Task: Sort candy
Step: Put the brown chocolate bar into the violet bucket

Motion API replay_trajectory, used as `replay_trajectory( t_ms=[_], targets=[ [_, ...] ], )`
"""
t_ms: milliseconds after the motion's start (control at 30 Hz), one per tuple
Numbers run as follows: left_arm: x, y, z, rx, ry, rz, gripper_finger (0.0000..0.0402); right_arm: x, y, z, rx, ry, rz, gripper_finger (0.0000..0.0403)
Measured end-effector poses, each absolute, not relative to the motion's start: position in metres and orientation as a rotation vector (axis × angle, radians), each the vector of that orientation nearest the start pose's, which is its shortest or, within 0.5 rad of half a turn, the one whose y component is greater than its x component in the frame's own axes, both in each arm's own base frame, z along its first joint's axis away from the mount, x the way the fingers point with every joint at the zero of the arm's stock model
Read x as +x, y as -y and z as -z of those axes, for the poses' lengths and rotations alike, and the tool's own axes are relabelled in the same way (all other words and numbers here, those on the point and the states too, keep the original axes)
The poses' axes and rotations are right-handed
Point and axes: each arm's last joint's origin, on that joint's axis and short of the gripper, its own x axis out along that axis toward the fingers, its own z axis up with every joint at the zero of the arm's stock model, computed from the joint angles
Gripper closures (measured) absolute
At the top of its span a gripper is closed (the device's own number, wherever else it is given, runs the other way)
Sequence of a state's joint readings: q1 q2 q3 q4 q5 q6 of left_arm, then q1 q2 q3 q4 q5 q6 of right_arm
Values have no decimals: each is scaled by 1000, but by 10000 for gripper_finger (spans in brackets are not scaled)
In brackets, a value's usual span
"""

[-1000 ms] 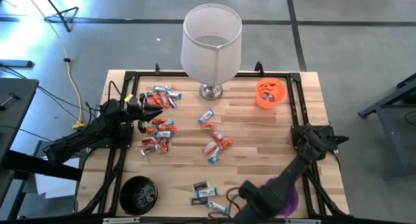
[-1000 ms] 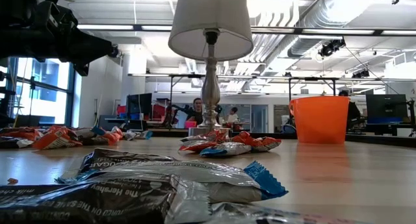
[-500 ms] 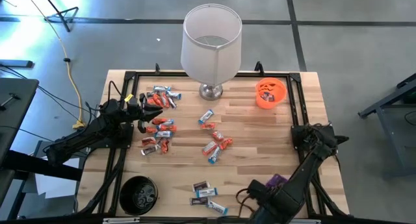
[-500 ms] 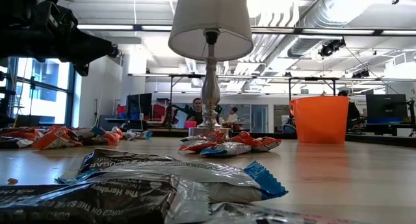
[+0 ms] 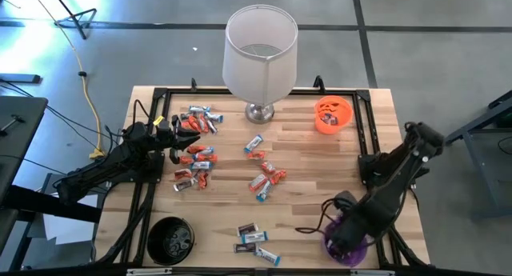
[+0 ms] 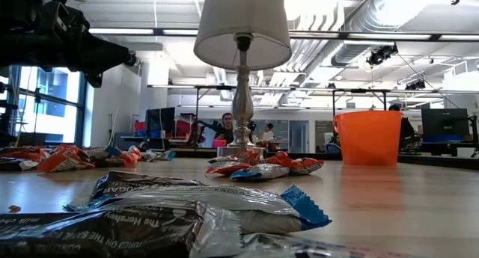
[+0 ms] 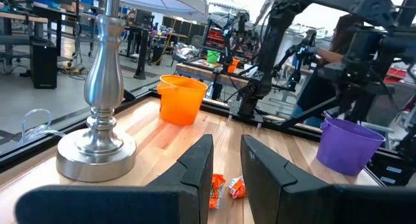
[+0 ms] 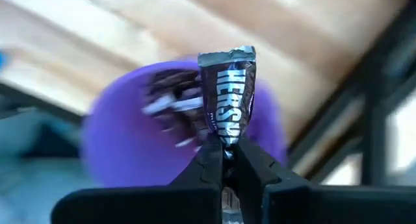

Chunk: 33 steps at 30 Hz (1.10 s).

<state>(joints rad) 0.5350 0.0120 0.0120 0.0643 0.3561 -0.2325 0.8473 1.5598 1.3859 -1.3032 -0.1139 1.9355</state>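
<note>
Candy, in small wrapped mini bars, lies nearest us in a dark and silvery quartet (image 5: 252, 238) at the table's front edge. Beside it, we see the right gripper (image 8: 225, 154) clamped on one dark brown bar (image 8: 227, 100) above the round purple plastic bowl (image 8: 117, 143). Farther back, orange-red and blue-white bars cluster at mid-table (image 5: 266, 178) and at the left (image 5: 194, 156), where the left gripper (image 5: 186, 140) hovers, fingers (image 7: 197, 164) slightly apart. Beyond stand the round orange plastic bowl (image 5: 333, 114) and white-shaded metal lamp (image 5: 259, 55).
</note>
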Motion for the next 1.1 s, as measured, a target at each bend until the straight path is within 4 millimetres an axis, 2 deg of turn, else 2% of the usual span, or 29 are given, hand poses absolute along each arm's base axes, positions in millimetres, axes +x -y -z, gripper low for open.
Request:
replay_trajectory(
  t_ms=[133, 300, 500, 600, 700, 900, 1100],
  targets=[
    [87, -40, -173, -204, 78, -171, 337, 183, -212, -284, 1112, -1449, 662, 369],
    [87, -40, -173, -204, 79, -172, 337, 180, -213, -281, 1137, -1525, 667, 314],
    [87, -40, -173, -204, 79, -171, 337, 183, -216, -283, 1200, -1523, 659, 260],
    [87, -40, -173, -204, 79, -172, 337, 192, -217, -285, 1224, -1459, 576, 247],
    [87, -40, -173, -204, 79, -171, 337, 206, -214, -288, 1220, -1320, 471, 243],
    [87, -40, -173, -204, 79, -172, 337, 234, -194, -292, 1048, -1070, 358, 243],
    [87, -40, -173, -204, 78, -171, 337, 255, -165, -291, 638, -978, 260, 243]
  ],
)
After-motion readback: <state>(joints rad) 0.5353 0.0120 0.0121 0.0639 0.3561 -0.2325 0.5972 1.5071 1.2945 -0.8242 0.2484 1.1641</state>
